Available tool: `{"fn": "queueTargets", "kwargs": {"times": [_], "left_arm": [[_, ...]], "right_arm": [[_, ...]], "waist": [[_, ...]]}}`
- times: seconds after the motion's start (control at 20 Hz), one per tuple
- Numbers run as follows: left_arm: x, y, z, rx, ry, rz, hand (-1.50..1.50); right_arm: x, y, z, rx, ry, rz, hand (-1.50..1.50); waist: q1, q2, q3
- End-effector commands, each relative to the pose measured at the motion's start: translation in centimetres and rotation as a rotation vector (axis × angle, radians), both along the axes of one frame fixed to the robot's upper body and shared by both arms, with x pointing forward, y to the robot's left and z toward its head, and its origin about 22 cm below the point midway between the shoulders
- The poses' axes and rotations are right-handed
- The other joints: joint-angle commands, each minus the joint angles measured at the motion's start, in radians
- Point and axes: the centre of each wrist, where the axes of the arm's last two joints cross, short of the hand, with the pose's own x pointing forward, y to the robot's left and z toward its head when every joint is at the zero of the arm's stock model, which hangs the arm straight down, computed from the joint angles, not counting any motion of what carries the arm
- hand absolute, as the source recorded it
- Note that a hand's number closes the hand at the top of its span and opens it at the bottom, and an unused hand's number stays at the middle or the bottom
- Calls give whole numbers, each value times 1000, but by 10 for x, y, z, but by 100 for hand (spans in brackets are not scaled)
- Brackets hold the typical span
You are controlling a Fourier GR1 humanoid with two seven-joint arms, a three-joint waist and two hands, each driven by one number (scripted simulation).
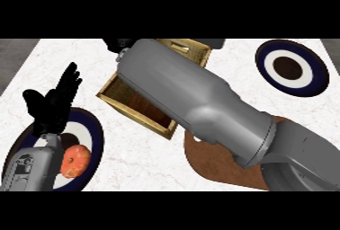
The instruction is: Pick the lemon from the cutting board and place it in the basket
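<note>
Reaching across the counter, my right hand (pixel 119 44) sits beyond the far edge of the wooden basket (pixel 116 96), and my own grey forearm hides most of it, so I cannot tell whether it holds anything. The lemon shows nowhere: not on the bare part of the brown cutting board (pixel 206 161) under my arm, not in the visible part of the basket (the arm covers the rest). I judge the arm is stretched over the basket for the placing. My left hand (pixel 50 105) rests open, fingers up, at the left, above a blue-rimmed plate (pixel 96 134) bearing an orange-red fruit (pixel 75 161). Another plate (pixel 319 67) lies far right.
</note>
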Motion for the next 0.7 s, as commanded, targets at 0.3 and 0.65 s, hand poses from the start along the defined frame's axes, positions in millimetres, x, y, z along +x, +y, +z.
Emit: {"fn": "queueTargets", "kwargs": {"times": [0.3, 0.65], "left_arm": [[4, 3, 5, 13, -16, 9, 0], [-3, 1, -3, 9, 13, -3, 0]], "right_arm": [[15, -13, -5, -79, 278, -87, 150], [15, -15, -14, -72, 302, -106, 150]], "waist": [[-8, 4, 1], [-8, 1, 1]]}}
